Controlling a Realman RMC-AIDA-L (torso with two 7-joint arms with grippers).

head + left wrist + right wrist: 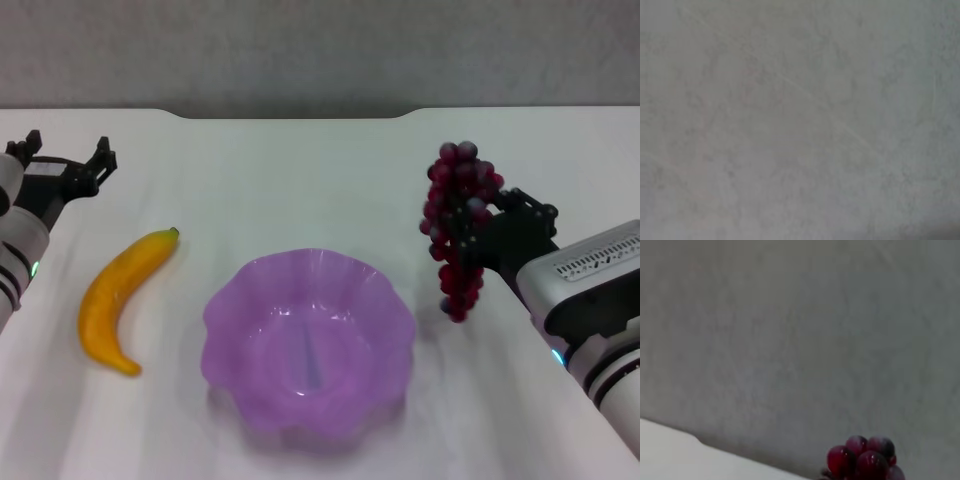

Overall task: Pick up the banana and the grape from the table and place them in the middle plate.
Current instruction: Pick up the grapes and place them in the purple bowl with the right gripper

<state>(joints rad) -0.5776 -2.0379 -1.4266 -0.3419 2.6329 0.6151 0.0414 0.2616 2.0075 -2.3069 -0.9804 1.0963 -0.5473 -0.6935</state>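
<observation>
Grape (456, 228) bunch hangs lifted off the table (300, 170), clamped in the right gripper (478, 228) to the right of the middle plate (230, 310) (nothing lies in it). Banana (118, 300) lies left of the plate. Left gripper (70, 168) hovers released at the table's far left.

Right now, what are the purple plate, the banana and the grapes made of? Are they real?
The middle plate looks like thin translucent plastic: light passes through its purple wavy rim. The banana is smooth, evenly orange-yellow with a soft sheen, so probably plastic or foam, not real fruit. The grape bunch, held off the table by the right tool, has glossy dark-red beads, some frosted grey; likely plastic too.
</observation>
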